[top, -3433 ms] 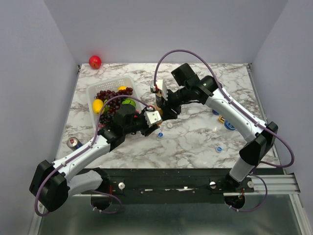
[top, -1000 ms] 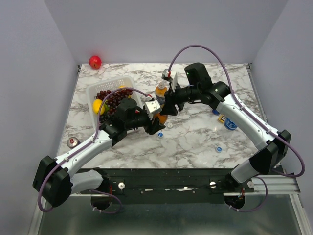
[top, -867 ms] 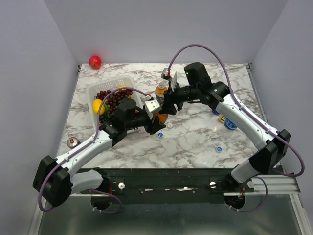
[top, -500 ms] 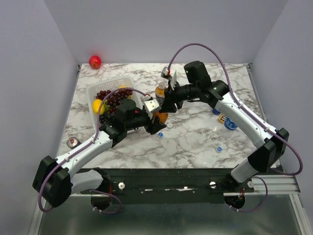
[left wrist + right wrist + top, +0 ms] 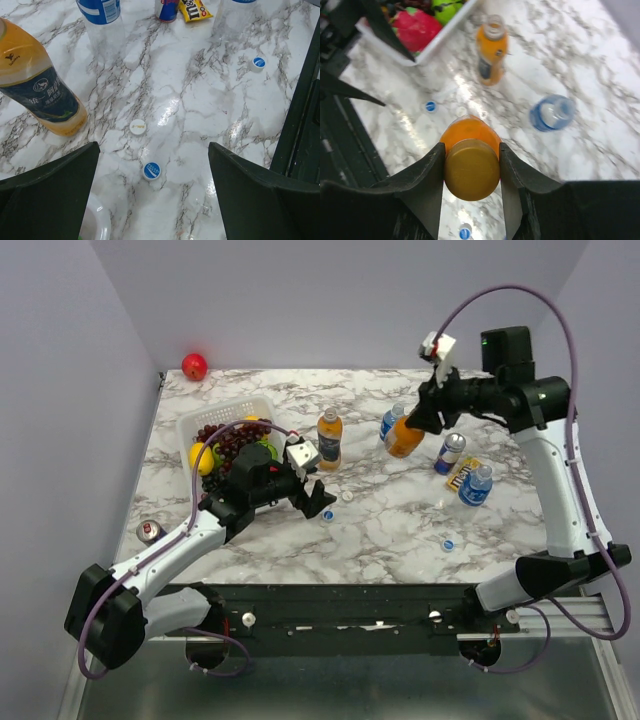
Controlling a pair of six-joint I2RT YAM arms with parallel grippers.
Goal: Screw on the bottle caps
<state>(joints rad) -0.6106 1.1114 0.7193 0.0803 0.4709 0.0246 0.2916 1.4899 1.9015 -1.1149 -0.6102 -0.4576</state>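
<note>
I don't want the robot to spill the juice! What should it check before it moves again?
1. Right pincer is clamped on the orange cap of the small orange bottle, which it holds in the air: ok.
2. That cap is screwed tight: cannot tell.
3. Left pincer is open and empty: ok.
4. Tall orange bottle is standing upright: ok.
5. Tall orange bottle has its cap on: not ok, the mouth is open.
6. White cap and blue cap lie loose on the table below the left pincer: ok.
</note>
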